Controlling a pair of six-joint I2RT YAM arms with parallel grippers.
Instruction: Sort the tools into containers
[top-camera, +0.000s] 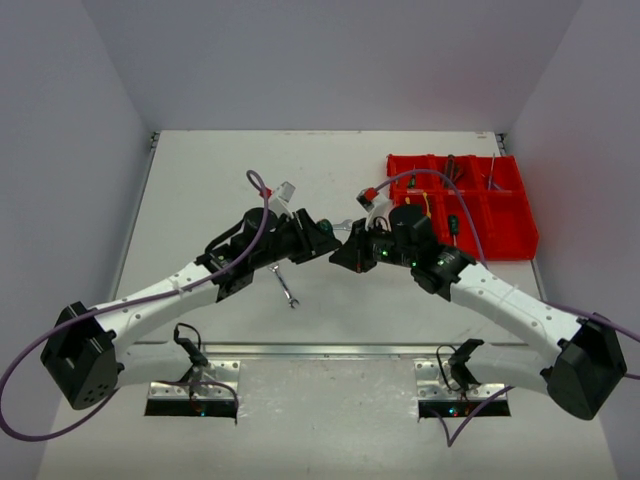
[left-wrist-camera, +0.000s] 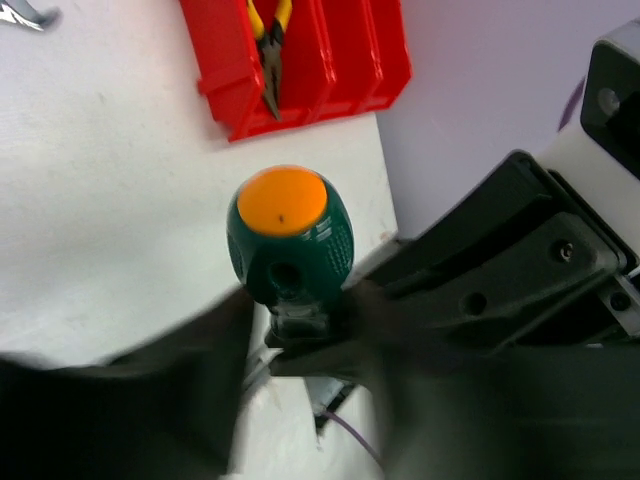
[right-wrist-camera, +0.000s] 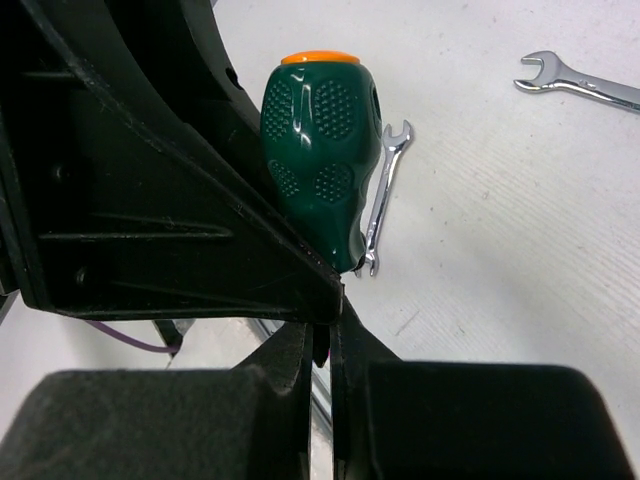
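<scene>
A green screwdriver with an orange cap (top-camera: 322, 226) hangs above the table's middle between my two grippers. My left gripper (top-camera: 314, 236) is opening around the neck below its handle; the left wrist view shows the handle (left-wrist-camera: 290, 235) rising from my left gripper (left-wrist-camera: 300, 330). My right gripper (top-camera: 347, 252) meets it from the right. In the right wrist view its fingers (right-wrist-camera: 300, 380) stand almost together on a thin dark shaft below the handle (right-wrist-camera: 320, 170). The red divided bin (top-camera: 505, 243) sits at the far right.
One silver wrench (top-camera: 286, 285) lies on the table under the left arm, and shows below the handle (right-wrist-camera: 383, 195). Another wrench (right-wrist-camera: 580, 85) lies further off. Yellow-handled pliers (left-wrist-camera: 270, 40) lie in a bin compartment (left-wrist-camera: 235, 80). Walls close in on three sides.
</scene>
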